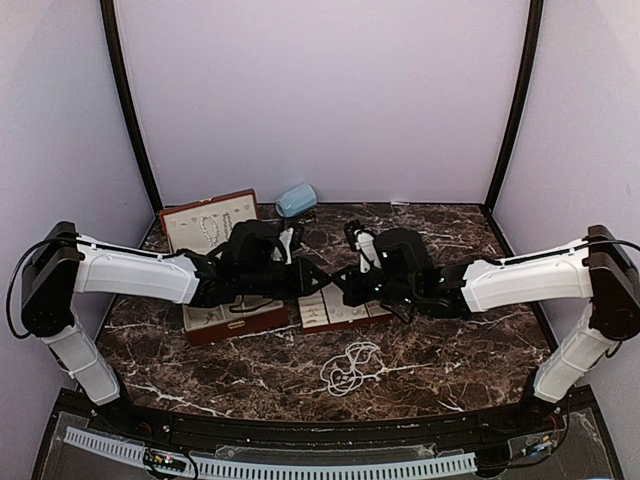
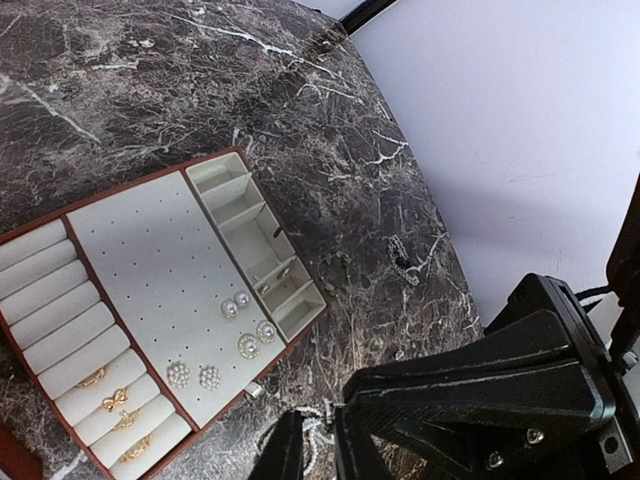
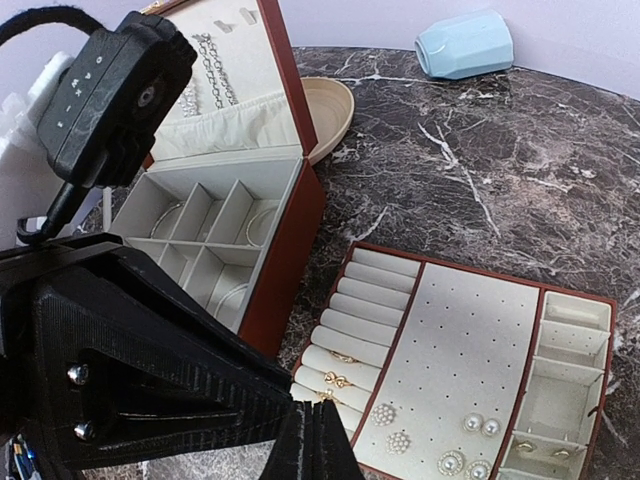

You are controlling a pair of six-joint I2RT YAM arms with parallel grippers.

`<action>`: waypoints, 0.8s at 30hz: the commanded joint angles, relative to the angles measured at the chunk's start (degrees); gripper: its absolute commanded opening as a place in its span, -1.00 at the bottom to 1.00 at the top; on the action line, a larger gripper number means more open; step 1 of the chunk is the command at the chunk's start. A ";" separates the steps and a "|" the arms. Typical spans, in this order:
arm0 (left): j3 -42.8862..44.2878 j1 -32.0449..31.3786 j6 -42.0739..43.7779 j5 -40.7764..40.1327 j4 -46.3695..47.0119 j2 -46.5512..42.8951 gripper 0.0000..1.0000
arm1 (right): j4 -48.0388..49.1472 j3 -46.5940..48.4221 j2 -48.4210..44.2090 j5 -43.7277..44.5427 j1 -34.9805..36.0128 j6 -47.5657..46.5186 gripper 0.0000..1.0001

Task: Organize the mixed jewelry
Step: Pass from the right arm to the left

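A loose pearl-like bead strand [image 1: 350,368] lies coiled on the marble in front of the cream tray [image 1: 322,318]. The tray [image 3: 455,345] holds gold rings [image 3: 338,380] on its rolls and pearl earrings [image 3: 478,425] on its peg board. My left gripper [image 2: 318,418] hangs above the table by the tray's front edge. Its fingers [image 2: 288,450] stand a little apart and hold nothing, and part of the strand [image 2: 318,432] shows on the table through the gap. My right gripper [image 3: 315,440] is shut, with its tips over the lowest ring rolls.
The reddish-brown case [image 3: 285,235] stands open left of the tray, with bangles [image 3: 255,225] in its compartments and chains [image 3: 210,75] on its lid. A beige dish [image 3: 335,110] and the pale blue object [image 3: 463,45] sit behind. A small silvery piece [image 2: 256,390] lies by the tray's edge.
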 commanded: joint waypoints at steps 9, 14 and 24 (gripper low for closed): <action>1.78 -0.18 -0.28 1.29 2.18 0.33 -0.88 | 0.61 1.98 0.82 -0.08 0.64 -0.47 -1.00; 1.82 -0.17 -0.18 1.01 1.58 0.32 -0.88 | 0.59 2.07 0.90 -0.10 0.64 -0.54 -1.00; 2.02 -0.18 0.13 0.85 1.51 0.61 -0.96 | 0.23 2.51 1.40 -0.48 0.68 -0.46 -1.00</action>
